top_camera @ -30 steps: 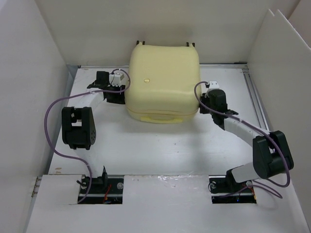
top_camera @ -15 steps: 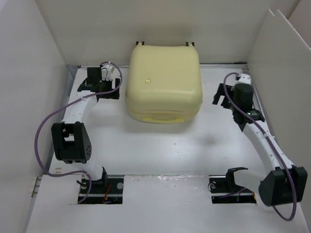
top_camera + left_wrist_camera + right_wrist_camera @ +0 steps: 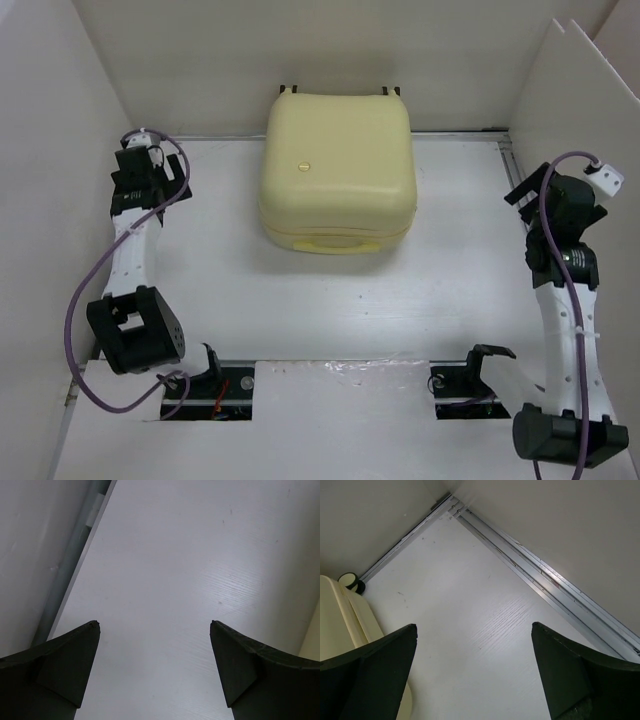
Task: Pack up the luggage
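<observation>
Counter: white, walled on the left, far and right sides, so both arms can only work inward from 6 o'clock.

Luggage: the pale yellow shell lies flat at 12 o'clock on the counter, close to the back wall. The halves meet all round, a seam shows along the 6 o'clock edge, and no lining is visible, so it reads as shut. Whether it is fastened can't be told from these views.

Left arm: stretched out to about 9 o'clock of the luggage, near the left wall.
Right arm: roughly mirrored at about 4 o'clock of the luggage, near the right wall.
Both are well apart from the shell. Judgement: the wide stance keeps links and cables off the lid, so nothing can nudge it.

Left tool: fingers spread wide with nothing between them and only bare counter below. A pale yellow sliver at the 3 o'clock edge of its view is probably the shell.

Right tool: spread wide and empty, aimed at the far right corner rail. The luggage side sits at 8 o'clock in its view, apart from the fingers.

Wheel: black and cream, at the shell's back corner by the wall. Judgement: with the wheeled end at 12, the seam edge faces the bases, where either tool can reach it.

Badge: small round mark on the lid, face up.

Judgement: packing looks at or near done.
</observation>
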Action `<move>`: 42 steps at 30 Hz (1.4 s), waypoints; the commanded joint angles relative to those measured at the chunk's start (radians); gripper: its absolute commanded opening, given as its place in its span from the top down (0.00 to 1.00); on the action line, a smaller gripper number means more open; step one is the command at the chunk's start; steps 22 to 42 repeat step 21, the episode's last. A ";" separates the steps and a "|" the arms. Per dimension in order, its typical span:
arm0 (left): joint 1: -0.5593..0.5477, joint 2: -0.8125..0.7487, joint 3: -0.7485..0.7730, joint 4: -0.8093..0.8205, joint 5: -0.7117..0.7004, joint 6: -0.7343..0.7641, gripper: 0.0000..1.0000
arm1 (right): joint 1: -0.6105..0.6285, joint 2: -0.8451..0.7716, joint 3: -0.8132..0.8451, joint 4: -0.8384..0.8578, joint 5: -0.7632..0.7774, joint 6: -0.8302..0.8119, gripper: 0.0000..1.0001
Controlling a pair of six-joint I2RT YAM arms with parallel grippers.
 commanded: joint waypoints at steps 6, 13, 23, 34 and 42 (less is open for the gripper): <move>-0.008 -0.135 -0.084 0.083 0.018 -0.033 0.10 | -0.009 -0.131 -0.012 -0.013 -0.026 0.029 0.00; -0.008 -0.175 -0.130 0.103 0.038 -0.033 0.10 | -0.009 -0.177 -0.012 -0.013 -0.026 0.029 0.00; -0.008 -0.194 -0.139 0.103 0.058 -0.033 0.10 | -0.009 -0.210 -0.022 -0.031 0.009 0.029 0.00; -0.008 -0.194 -0.139 0.103 0.058 -0.033 0.10 | -0.009 -0.210 -0.022 -0.031 0.009 0.029 0.00; -0.008 -0.194 -0.139 0.103 0.058 -0.033 0.10 | -0.009 -0.210 -0.022 -0.031 0.009 0.029 0.00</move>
